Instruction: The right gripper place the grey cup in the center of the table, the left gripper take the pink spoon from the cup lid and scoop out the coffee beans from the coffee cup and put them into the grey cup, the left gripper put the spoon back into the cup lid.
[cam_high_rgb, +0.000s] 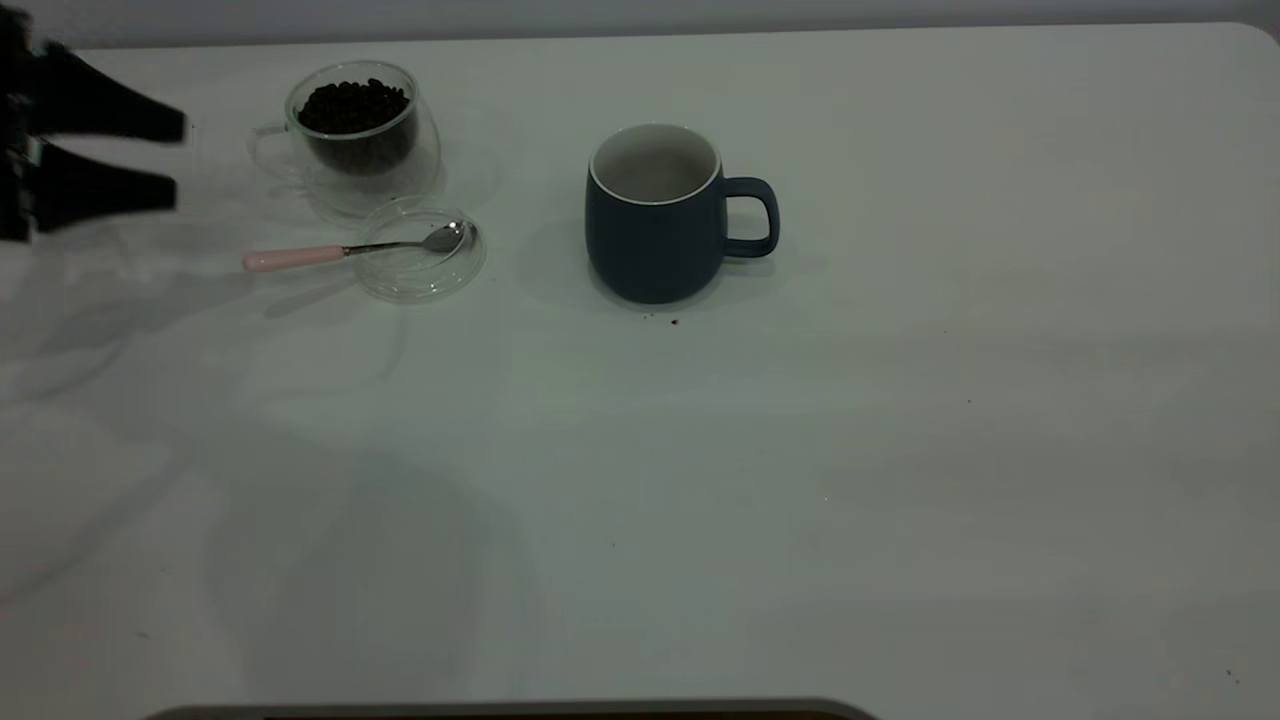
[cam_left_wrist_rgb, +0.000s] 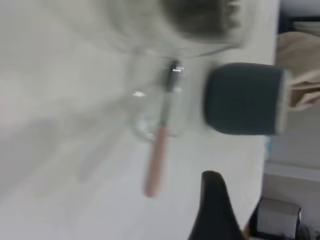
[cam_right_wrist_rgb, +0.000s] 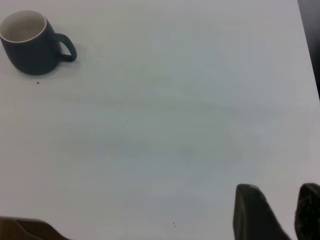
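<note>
Nearest me, the dark blue-grey ceramic mug (cam_high_rgb: 655, 222) stands empty mid-tabletop (cam_high_rgb: 900, 450). My black left hand (cam_high_rgb: 170, 155) hovers fingers apart by the seemingly untouched pink-handled spoon (cam_high_rgb: 350, 250).

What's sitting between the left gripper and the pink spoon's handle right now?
Nothing: in the exterior view only bare table separates the open left gripper from the pink spoon, which rests on the cup lid.

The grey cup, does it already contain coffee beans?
No, the grey cup shows only its bare off-white inside, while the coffee beans sit in the coffee cup.
</note>
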